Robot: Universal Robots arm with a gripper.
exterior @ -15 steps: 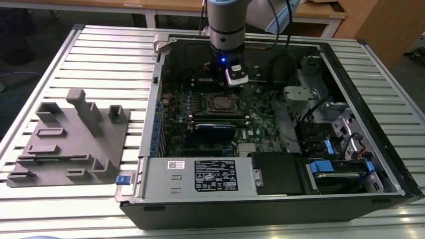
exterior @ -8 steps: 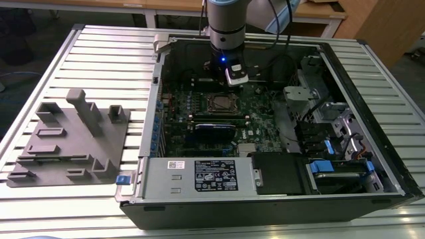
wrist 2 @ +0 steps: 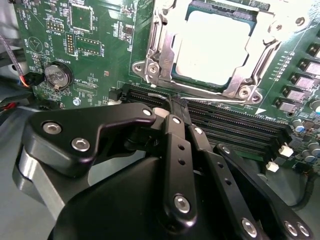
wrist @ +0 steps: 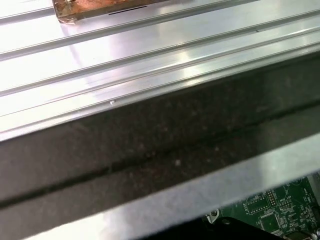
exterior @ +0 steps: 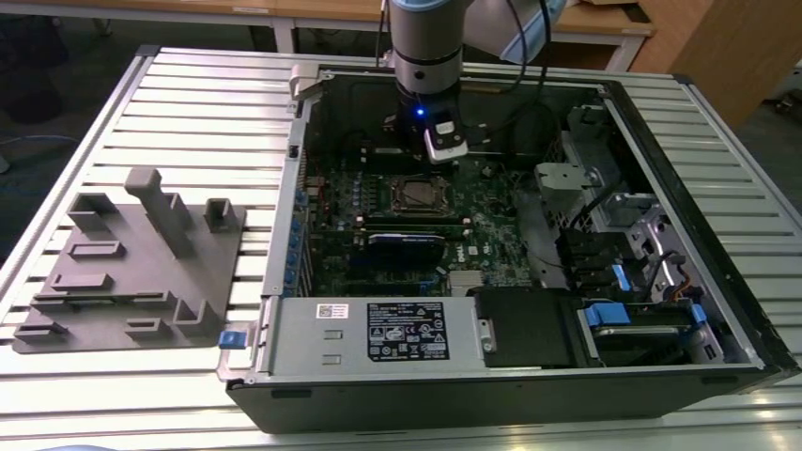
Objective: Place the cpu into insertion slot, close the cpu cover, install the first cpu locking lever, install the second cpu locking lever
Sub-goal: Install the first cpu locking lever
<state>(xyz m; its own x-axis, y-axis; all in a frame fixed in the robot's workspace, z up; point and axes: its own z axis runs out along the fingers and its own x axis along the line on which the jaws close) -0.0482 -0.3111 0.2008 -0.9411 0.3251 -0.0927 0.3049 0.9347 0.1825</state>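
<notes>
The gripper's (wrist 2: 175, 102) black linkage bars crowd the foreground of the second wrist view. Its fingers are drawn narrowly together at the tips, and nothing can be seen between them. Just beyond the tips run the long black memory slots (wrist 2: 230, 122). Past those, the cpu (wrist 2: 215, 47) sits inside the insertion slot (exterior: 398, 195), its pale metal top showing through the window of the cpu cover (wrist 2: 168, 45). The cover lies flat around the chip, and whether the levers along its edges are latched cannot be told. The green motherboard (wrist 2: 100, 50) spreads out beside the socket, with a round coin battery (wrist 2: 56, 75) near its edge.

In the exterior view the arm comes down at upper centre, and the gripper (exterior: 445, 150) hangs just above the far edge of the socket, inside the open computer case (exterior: 501, 404). Cables and drive bays fill the case towards the exterior view's right. The power supply (exterior: 376, 329) closes off the near side, which leaves open room mainly straight above the board.

The case rests on a slatted aluminium table (exterior: 188, 113). A grey moulded fixture (exterior: 138, 254) lies on the slats on the exterior view's left, well apart from the case.

The first wrist view looks across the bright table slats (wrist: 125, 55) to the case's dark wall (wrist: 150, 145).
</notes>
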